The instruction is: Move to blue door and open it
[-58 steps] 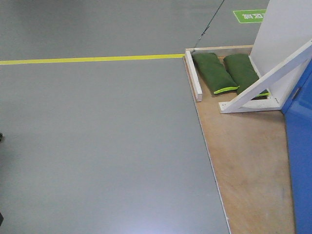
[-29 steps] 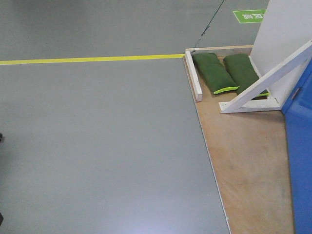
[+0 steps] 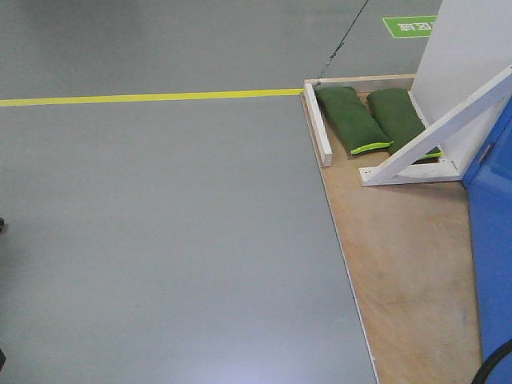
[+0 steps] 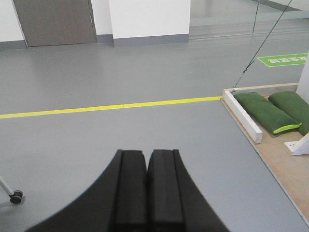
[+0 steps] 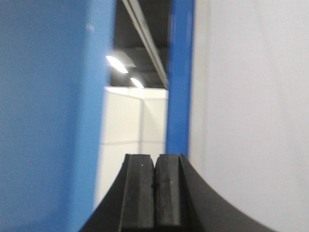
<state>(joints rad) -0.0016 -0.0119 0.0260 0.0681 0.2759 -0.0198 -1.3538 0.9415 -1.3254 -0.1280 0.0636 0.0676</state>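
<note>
The blue door [image 3: 494, 240] runs down the right edge of the front view, standing on a plywood platform [image 3: 408, 264]; its handle is out of view. In the right wrist view a wide blue door surface [image 5: 48, 111] fills the left side. A narrow blue strip [image 5: 179, 72] stands in the middle, and between the two a gap shows a white wall and ceiling lights. My right gripper [image 5: 154, 164] is shut and empty, pointing into that gap. My left gripper [image 4: 147, 162] is shut and empty, hanging over the grey floor away from the door.
A white panel [image 3: 472, 48] with a diagonal white brace [image 3: 436, 132] stands beside the door. Two green sandbags [image 3: 352, 120] lie at its foot behind a white beam [image 3: 318, 128]. A yellow floor line [image 3: 152, 98] crosses the grey floor. A caster wheel [image 4: 17, 195] is at the lower left.
A dark curved cable has come into the bottom right corner of the front view. The rest of the scene has barely shifted.
</note>
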